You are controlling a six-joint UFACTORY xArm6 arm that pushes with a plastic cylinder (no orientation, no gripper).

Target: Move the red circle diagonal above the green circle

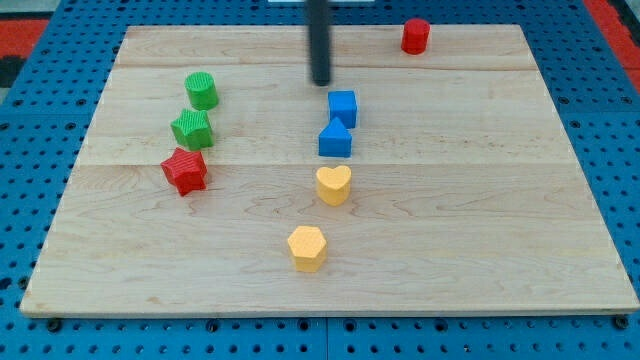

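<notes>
while my tip (320, 82) rests on the board (480, 220) just above the blue cube (342, 107), the red circle (415, 36) sits far off at the view's top right, the green circle (201, 90) at the left; no pincer here, only a bare rod.

rod (318, 40) top cut off by frame

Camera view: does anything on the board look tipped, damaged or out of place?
Nothing stands out. All eight blocks sit flat on the wooden board. The red circle sits alone near the view's top right, far from the green circle. My tip touches no block.
</notes>
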